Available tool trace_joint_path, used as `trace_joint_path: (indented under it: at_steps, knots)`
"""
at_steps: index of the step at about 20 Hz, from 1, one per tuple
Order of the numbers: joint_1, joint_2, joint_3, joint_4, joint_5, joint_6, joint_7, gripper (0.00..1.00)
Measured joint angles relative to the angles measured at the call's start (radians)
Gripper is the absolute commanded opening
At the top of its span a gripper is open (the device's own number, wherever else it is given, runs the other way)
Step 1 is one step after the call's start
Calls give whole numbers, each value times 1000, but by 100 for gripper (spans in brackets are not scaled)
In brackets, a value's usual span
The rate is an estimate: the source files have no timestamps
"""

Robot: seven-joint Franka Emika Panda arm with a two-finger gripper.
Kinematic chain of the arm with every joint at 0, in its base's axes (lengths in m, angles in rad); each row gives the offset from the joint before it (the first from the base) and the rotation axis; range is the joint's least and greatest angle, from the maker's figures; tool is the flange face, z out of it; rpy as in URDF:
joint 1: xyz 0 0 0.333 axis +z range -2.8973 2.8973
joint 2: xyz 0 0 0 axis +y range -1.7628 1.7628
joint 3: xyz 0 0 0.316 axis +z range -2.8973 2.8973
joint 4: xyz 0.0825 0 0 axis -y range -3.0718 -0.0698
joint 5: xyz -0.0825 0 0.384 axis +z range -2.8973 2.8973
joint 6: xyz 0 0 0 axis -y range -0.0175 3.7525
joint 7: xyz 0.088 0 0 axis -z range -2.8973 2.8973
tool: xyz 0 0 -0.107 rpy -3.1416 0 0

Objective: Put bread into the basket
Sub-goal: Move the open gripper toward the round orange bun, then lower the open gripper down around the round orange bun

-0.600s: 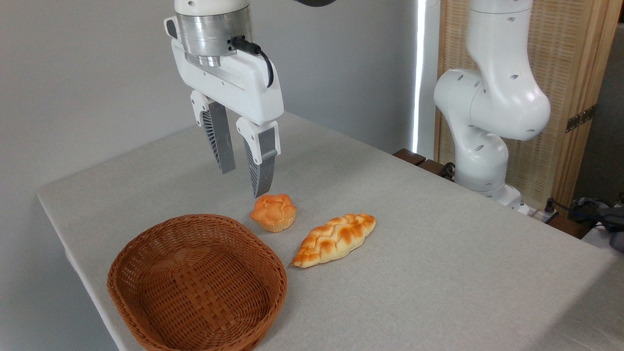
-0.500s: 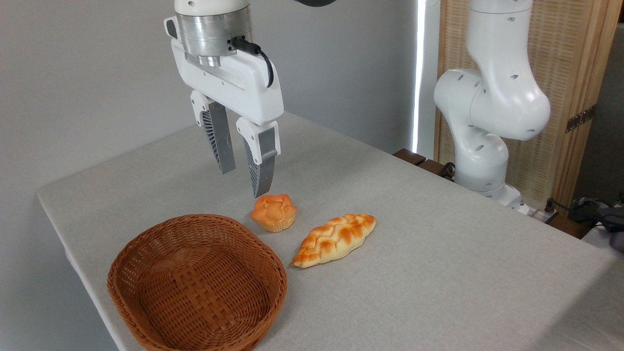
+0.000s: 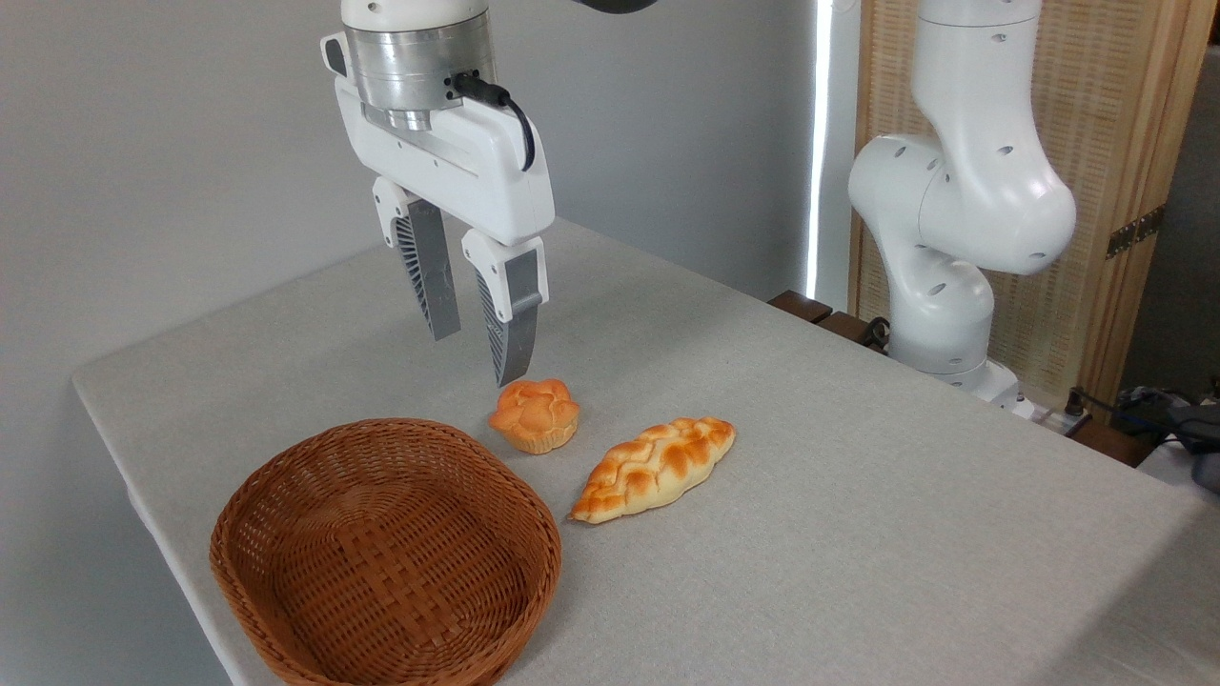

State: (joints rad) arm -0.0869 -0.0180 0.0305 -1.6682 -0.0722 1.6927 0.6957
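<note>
While upright on the table (image 3: 858, 534), bread (image 3: 535, 414) shows no long axis.

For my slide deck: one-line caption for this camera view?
Open gripper above the bun, beside an empty basket and braided loaf.

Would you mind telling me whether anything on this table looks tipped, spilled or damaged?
Nothing stands out. The basket sits upright and empty, the bread and the braided loaf lie whole on the table, and the gripper hangs open above.
</note>
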Motion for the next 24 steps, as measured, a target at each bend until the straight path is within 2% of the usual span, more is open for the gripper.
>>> trace_joint_path:
  at_steps: [11,19,24]
  knots:
    - [0,-12,0,-26,0,1,0,100]
    - [-1,-176,0,-265,0,87,0,100]
    - [-6,-212,-2,-327,0,95,1,100]
